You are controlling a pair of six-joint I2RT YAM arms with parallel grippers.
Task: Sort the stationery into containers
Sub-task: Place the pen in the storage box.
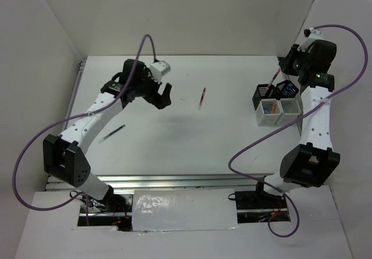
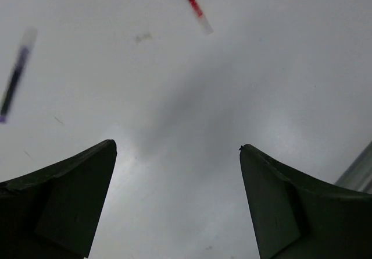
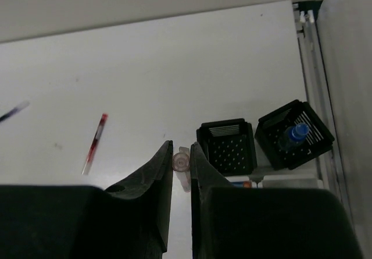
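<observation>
Right gripper (image 3: 181,152) is pinched narrow on a thin pen (image 3: 182,165), seen end-on as a pale translucent round tip, just beside the far-left edge of the containers (image 1: 276,103) at the far right of the table (image 1: 174,154). Left gripper (image 2: 177,148) is spread wide and empty, over bare tabletop left of centre. Progress looks mostly done to me. Blue-capped bottle (image 3: 296,134) sits in the right black bin (image 3: 270,139). A near white bin (image 1: 268,119) shows orange and blue bits, too small to identify. Left black bin (image 3: 202,151) looks empty, perforated floor showing. Left to do: drop the held pen, then the red pen (image 1: 201,98) mid-table and the dark pen (image 1: 113,132) at near left, both lying flat and well apart. Materials: bins look like small, square, rigid plastic, two black and two white, with slatted sides. Pens are slim and smooth, the red one with a clear end. Table is matte white, lightly scuffed.
</observation>
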